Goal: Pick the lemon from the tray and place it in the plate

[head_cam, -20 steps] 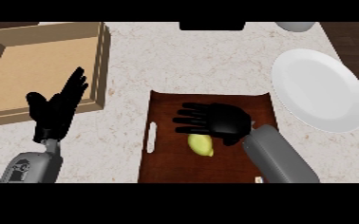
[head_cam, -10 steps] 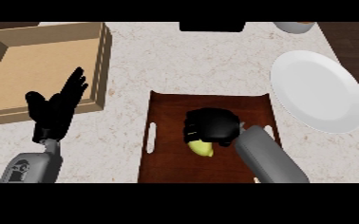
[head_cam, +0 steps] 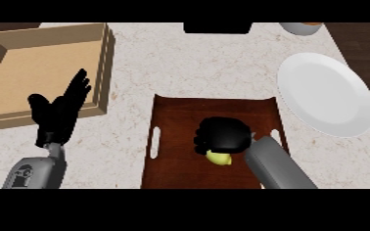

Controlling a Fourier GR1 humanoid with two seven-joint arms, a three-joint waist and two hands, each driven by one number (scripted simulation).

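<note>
A dark brown tray [head_cam: 173,127] with white handle slots lies on the counter in the lower middle of the head view. My right hand [head_cam: 222,135] is over the tray with its fingers curled round the yellow lemon [head_cam: 219,157]. Only the lemon's lower end shows below the hand. The white plate [head_cam: 325,93] sits to the right of the tray, with nothing on it. My left hand [head_cam: 59,110] rests open at the lower left, fingers up, beside the wooden box.
A shallow wooden box [head_cam: 43,71] stands at the left on the marbled counter. A black object [head_cam: 217,27] sits at the back edge, and a grey bowl [head_cam: 300,28] shows at the back right.
My right hand, spread open above the lemon a second ago, has curled down and closed round it. The left hand has stayed still.
</note>
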